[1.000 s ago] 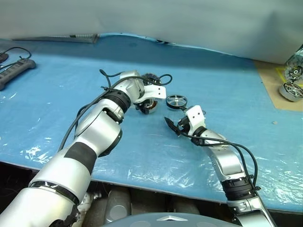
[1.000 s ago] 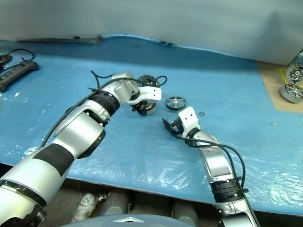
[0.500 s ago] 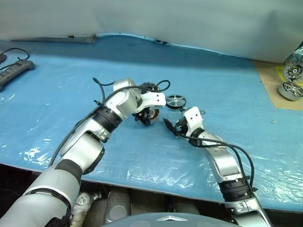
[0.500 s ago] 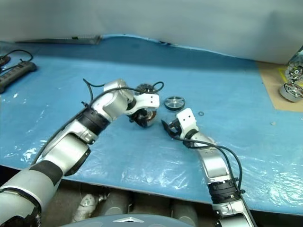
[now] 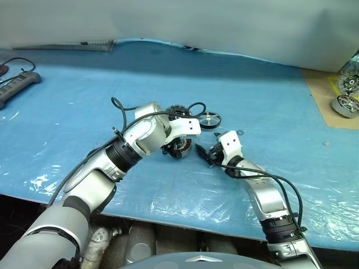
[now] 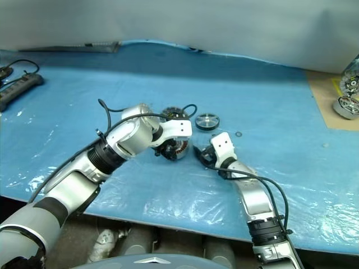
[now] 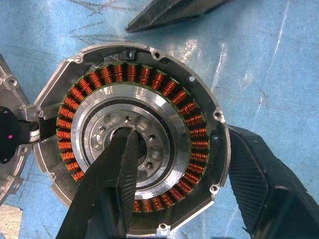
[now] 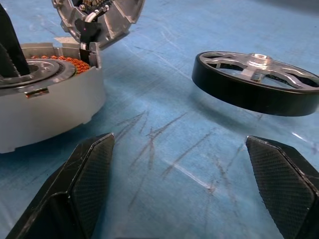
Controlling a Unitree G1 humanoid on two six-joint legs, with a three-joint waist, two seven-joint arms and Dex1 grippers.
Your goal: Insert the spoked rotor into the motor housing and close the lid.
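The rotor (image 8: 256, 82) lies free on the tabletop (image 5: 84, 101), near the housing (image 7: 132, 134). The left claw (image 7: 174, 189) grips the housing, one finger in its hub. The right claw (image 8: 184, 184), wide open and empty, should straddle the rotor's rim squarely.

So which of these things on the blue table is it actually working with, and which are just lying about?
Job in hand:
- motor housing
- spoked rotor
- lid

Lying about:
- power strip
- spare motor parts on the brown board
- small ring

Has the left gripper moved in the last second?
Yes. The left gripper, on the copper-wound grey motor housing, pulled toward the robot, away from the black-rimmed spoked rotor.
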